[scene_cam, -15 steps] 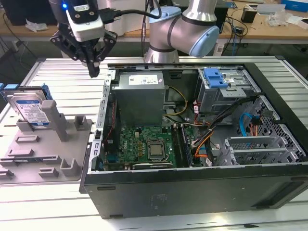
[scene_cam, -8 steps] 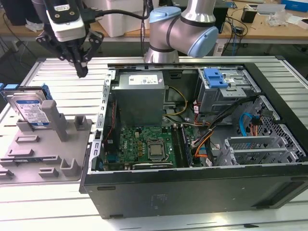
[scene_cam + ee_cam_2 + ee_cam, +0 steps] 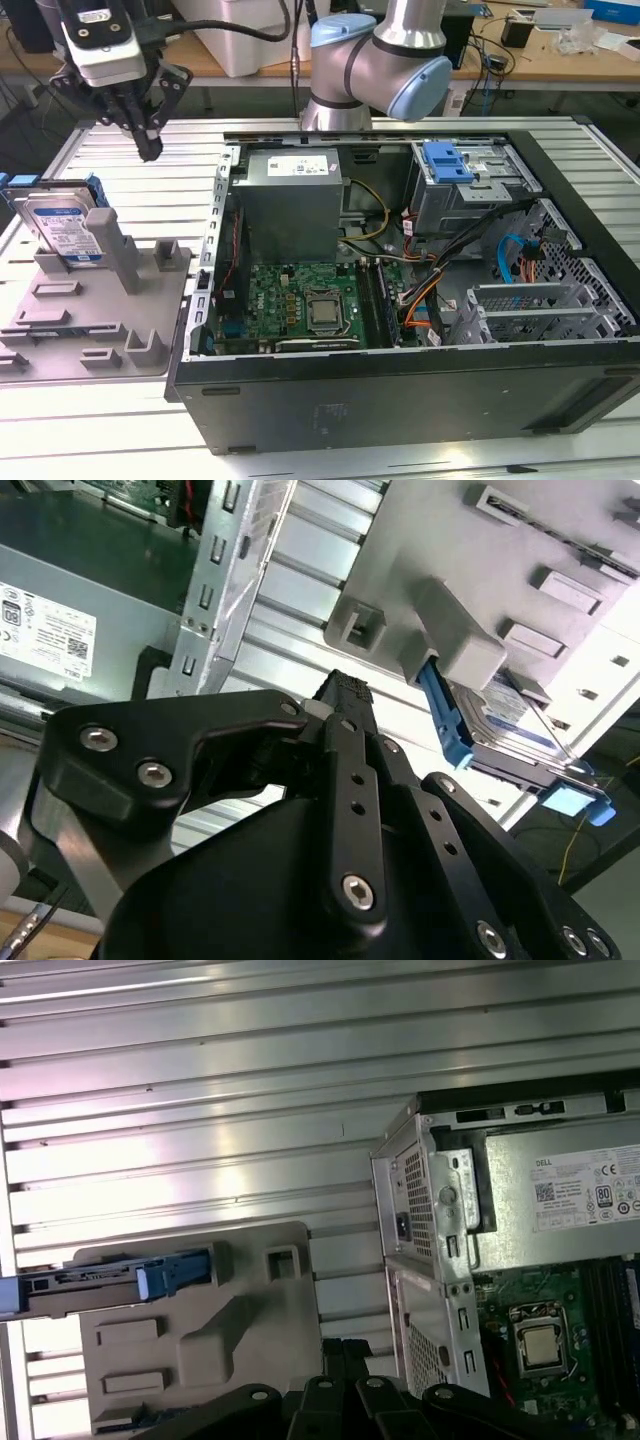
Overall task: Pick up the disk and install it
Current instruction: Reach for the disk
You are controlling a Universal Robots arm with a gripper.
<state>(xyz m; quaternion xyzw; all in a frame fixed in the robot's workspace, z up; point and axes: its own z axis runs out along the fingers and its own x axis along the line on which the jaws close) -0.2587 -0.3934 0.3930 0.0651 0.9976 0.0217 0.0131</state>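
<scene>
Slats of bare metal make up the table (image 3: 180, 200). On it, at the exterior view's left, sits a grey holder (image 3: 100, 320). The disk (image 3: 60, 228) stands on edge in one of the holder's slots, tilted, just beside an upright post, with its label toward the exterior camera. In the second wrist view a blue bracket (image 3: 440, 715) runs along the disk's edge.

The gripper (image 3: 148, 148) hangs in the air above the holder, apart from the disk and on the side nearer the computer case (image 3: 400, 390). Its fingers (image 3: 345, 695) look pressed together with nothing between them, though both wrist views see them from behind, so a thin gap could be hidden.

The case lies open on the table, to the exterior view's right of the holder. Inside it are a grey power supply (image 3: 295, 205), a green circuit board (image 3: 290, 300) and a metal drive cage (image 3: 470, 195) topped by a blue latch (image 3: 447, 162).
</scene>
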